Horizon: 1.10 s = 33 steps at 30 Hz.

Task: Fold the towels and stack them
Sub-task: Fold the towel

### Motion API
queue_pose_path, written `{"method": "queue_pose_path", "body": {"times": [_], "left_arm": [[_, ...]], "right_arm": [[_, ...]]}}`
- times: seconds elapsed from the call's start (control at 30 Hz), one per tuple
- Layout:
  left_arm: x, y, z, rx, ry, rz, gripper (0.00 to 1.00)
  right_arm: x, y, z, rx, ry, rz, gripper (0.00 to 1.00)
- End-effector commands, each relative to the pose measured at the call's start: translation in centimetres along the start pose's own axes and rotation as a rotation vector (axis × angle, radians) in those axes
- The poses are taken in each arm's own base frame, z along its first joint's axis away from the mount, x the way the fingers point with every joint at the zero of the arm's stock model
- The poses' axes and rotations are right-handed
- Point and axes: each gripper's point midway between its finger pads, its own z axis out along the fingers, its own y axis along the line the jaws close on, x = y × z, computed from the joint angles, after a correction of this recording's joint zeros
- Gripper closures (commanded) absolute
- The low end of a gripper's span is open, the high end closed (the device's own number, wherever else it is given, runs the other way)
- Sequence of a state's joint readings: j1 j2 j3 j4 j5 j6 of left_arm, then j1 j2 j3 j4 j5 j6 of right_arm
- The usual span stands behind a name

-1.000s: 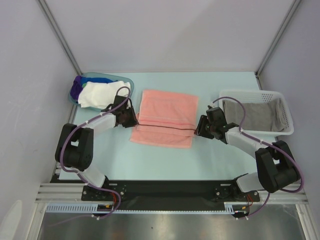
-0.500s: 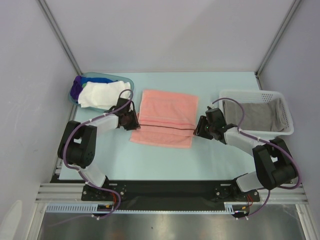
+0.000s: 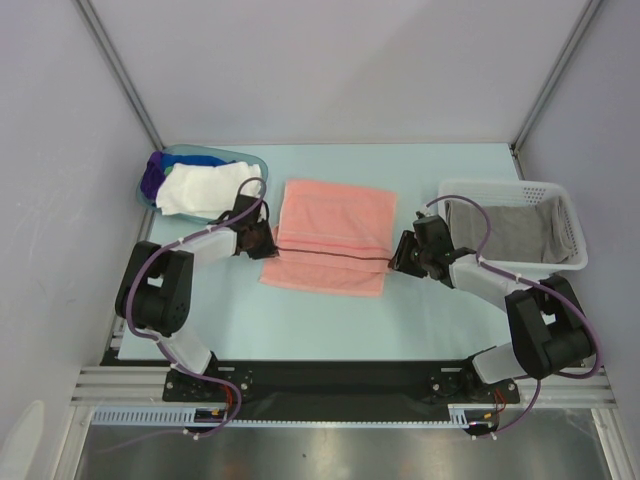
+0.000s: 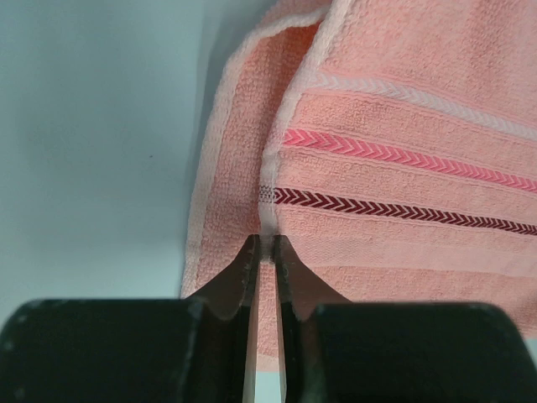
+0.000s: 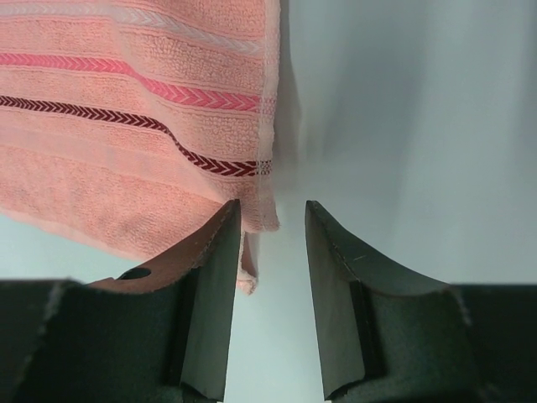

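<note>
A salmon pink towel (image 3: pixel 330 235) with a dark stripe lies folded on the table between my two grippers. My left gripper (image 3: pixel 270 245) is at its left edge. In the left wrist view the jaws (image 4: pixel 267 243) are pinched on the towel's (image 4: pixel 403 168) white hem. My right gripper (image 3: pixel 398 256) is at the towel's right edge. In the right wrist view it (image 5: pixel 273 210) stands open, and the towel's (image 5: pixel 126 109) corner lies just inside the left finger (image 5: pixel 214 277). Nothing is clamped there.
A translucent blue tub (image 3: pixel 250 160) at the back left holds a white towel (image 3: pixel 200 185), a blue towel (image 3: pixel 190 160) and a purple one (image 3: pixel 152 178). A white mesh basket (image 3: pixel 500 186) at the right holds a grey towel (image 3: pixel 505 232).
My left gripper has moved in to the towel's left edge and closed on the hem. The right gripper has narrowed slightly and barely moved.
</note>
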<state>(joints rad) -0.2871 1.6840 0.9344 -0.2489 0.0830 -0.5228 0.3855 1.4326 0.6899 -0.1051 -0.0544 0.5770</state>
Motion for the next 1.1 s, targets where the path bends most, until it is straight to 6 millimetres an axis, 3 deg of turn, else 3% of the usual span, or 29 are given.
{"method": "queue_pose_path", "body": {"times": [0.0, 0.27, 0.87, 1.07], "left_arm": [[-2.2, -1.9, -1.0, 0.052, -0.058, 0.019, 0.89], [-2.4, -2.4, -1.0, 0.072, -0.058, 0.022, 0.99], [-2.6, -3.1, -1.3, 0.105, -0.062, 0.025, 1.0], [-2.7, -3.2, -1.6, 0.109, -0.067, 0.029, 1.0]], "right_arm": [[-0.3, 0.4, 0.3, -0.025, -0.012, 0.016, 0.58], [0.2, 1.0, 0.3, -0.071, -0.014, 0.031, 0.52], [0.3, 1.1, 1.1, -0.097, -0.027, 0.048, 0.53], [0.3, 1.1, 1.1, -0.099, -0.031, 0.053, 0.59]]}}
